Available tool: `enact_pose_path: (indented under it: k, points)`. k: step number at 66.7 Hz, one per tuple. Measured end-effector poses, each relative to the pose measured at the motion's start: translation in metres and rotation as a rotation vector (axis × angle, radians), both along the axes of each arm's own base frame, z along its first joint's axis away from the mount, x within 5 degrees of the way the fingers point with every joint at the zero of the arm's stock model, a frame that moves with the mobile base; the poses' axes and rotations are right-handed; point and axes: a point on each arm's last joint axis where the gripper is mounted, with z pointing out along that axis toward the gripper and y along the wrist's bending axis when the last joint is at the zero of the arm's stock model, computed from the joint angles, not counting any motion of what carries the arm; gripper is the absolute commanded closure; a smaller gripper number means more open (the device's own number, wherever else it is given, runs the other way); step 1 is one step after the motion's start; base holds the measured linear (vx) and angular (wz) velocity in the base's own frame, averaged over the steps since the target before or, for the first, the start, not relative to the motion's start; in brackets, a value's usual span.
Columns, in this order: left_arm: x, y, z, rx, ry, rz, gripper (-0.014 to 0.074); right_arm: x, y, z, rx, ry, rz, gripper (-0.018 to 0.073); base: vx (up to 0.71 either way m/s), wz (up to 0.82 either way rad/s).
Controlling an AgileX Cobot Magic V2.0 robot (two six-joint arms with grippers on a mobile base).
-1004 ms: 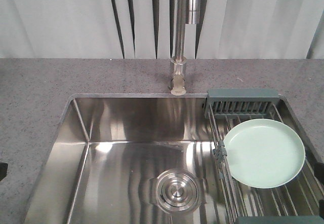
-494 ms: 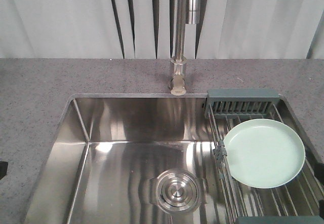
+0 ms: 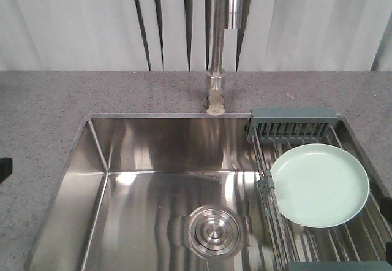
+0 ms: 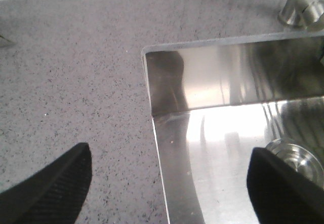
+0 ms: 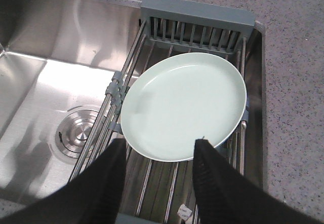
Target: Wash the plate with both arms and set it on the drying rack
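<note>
Mint-green plate (image 3: 319, 185) lies flat on the drying rack (image 3: 294, 126), right side of the front view, overlapping the rack's steel rods. Rack spans the right end of the steel sink (image 3: 159, 154); its slotted grey-green caddy sits at the far end, just beyond the plate's rim. Faucet (image 3: 217, 50) stands top centre on the grey speckled counter (image 3: 49, 111). Drain strainer (image 3: 213, 229) sits bottom centre of the basin.

Right wrist view: plate (image 5: 183, 113) fills mid-frame, face up, glossy, nothing on it. Right gripper (image 5: 159, 158) fingers are spread apart at the bottom of the frame, near the plate's near edge. The right finger's tip overlaps the plate rim in the frame; can't tell whether it touches or hangs above. Nothing gripped between the fingers. Rack rods and caddy (image 5: 197, 21) behind the plate, sink floor and strainer (image 5: 78, 133) lower left.

Left wrist view: left gripper (image 4: 167, 183) fingers set wide apart, one bottom left over the counter (image 4: 76, 72), the other bottom right over the basin. Nothing between them. Sink corner (image 4: 152, 62) mid-frame, faucet base (image 4: 301, 11) upper right. In the front view only a small dark piece at the left edge (image 3: 3, 169) shows of this arm.
</note>
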Motion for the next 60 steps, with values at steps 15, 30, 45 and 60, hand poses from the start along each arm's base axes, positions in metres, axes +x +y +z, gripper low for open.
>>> enact_pose_path:
  k: [15,30,45,60]
  points:
    - [0.023,-0.003,0.028,0.003,0.005,-0.006,0.0099,0.000,0.000,0.000,0.000,0.000,0.000,0.0240,0.00,0.00]
    - [0.058,-0.009,0.042,0.035,0.095,-0.027,0.0132,0.000,0.000,0.000,0.000,0.000,0.000,0.0240,0.00,0.00]
    - [0.094,-0.014,0.044,0.047,0.178,-0.034,0.0167,0.000,0.000,0.000,0.000,0.000,0.000,0.0240,0.00,0.00]
    - [0.125,-0.018,0.031,0.058,0.259,-0.038,0.0393,0.000,0.000,0.000,0.000,0.000,0.000,0.0240,0.00,0.00]
